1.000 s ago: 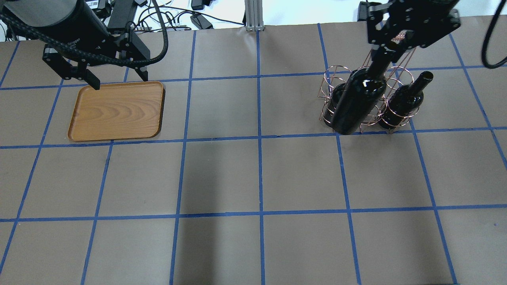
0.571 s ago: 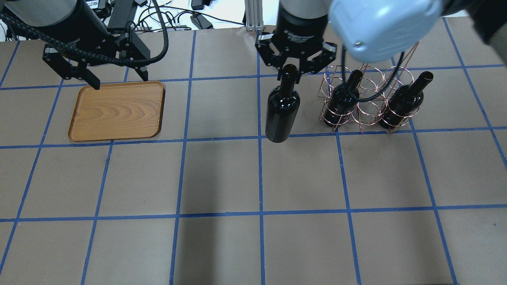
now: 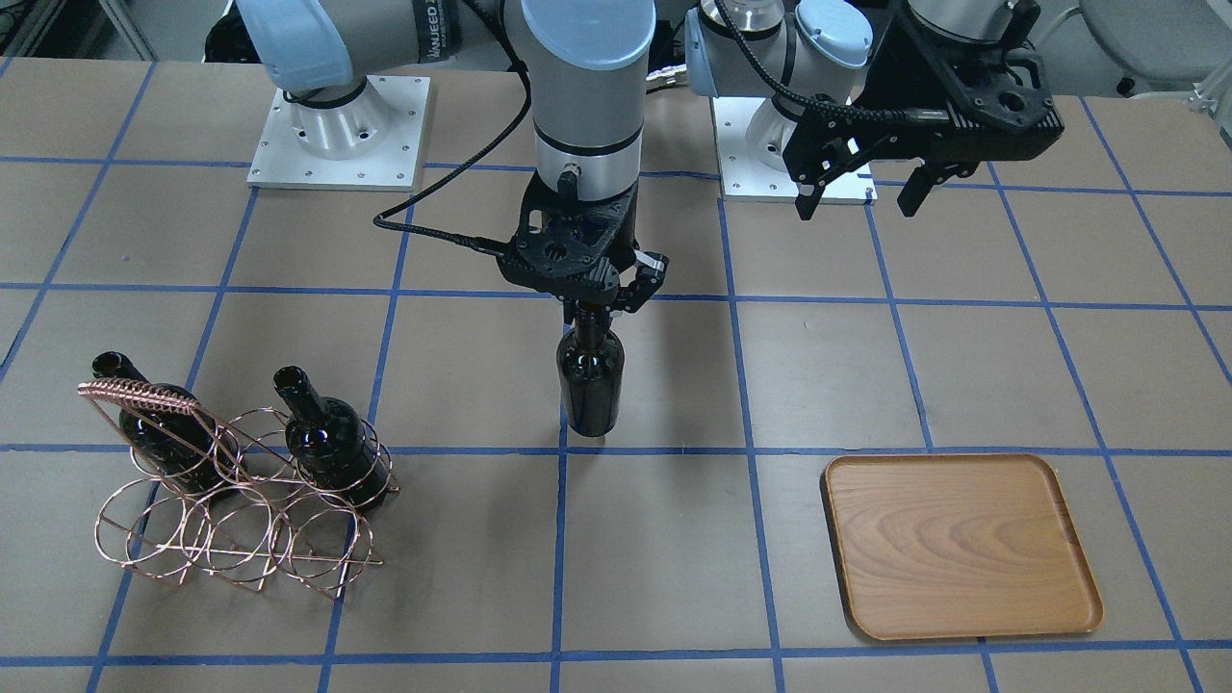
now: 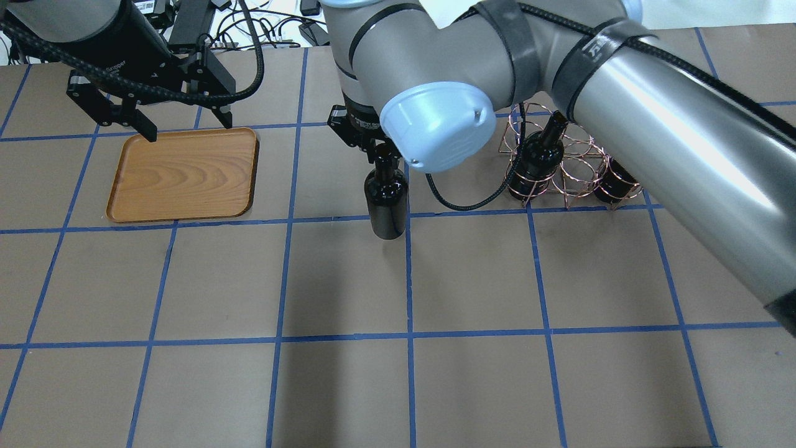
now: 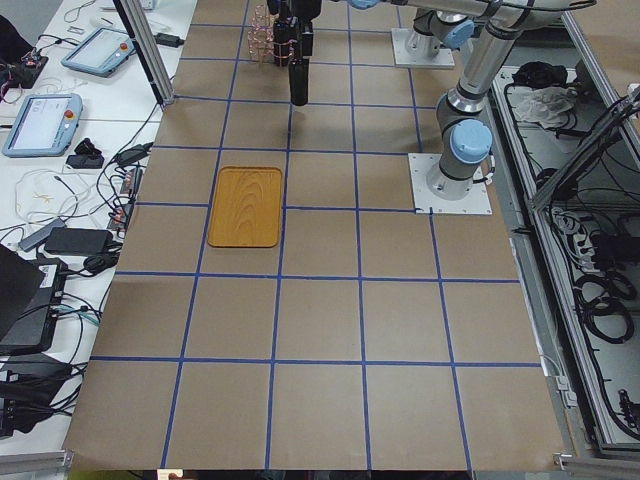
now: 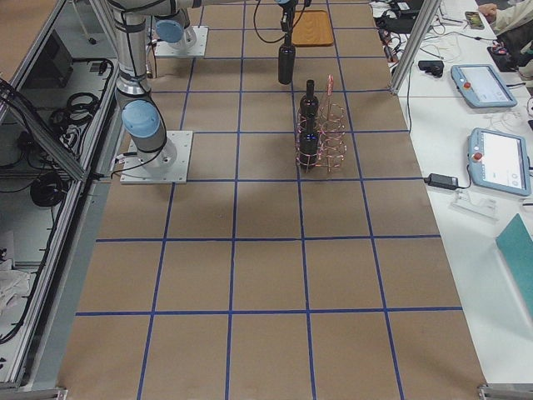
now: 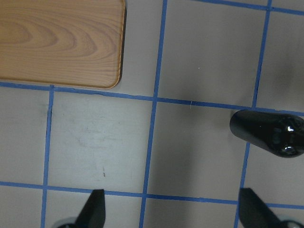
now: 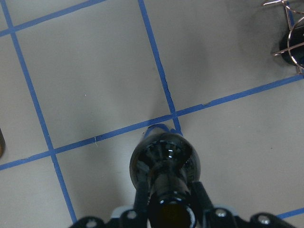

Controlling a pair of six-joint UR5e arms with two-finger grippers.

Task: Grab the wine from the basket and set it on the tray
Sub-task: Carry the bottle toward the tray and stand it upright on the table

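Observation:
My right gripper is shut on the neck of a near-black wine bottle. It holds the bottle upright over the middle of the table, between basket and tray. The bottle also shows in the overhead view and from above in the right wrist view. The copper wire basket still holds two look-alike bottles. The wooden tray lies empty. My left gripper is open and empty, above the tray's far edge.
The table is brown paper with a blue tape grid. My right arm's long forearm crosses above the basket in the overhead view. The arm bases stand at the table's robot side.
My right arm has carried the bottle out of the basket and leftward, from above the basket to the table's middle. The left arm has not moved.

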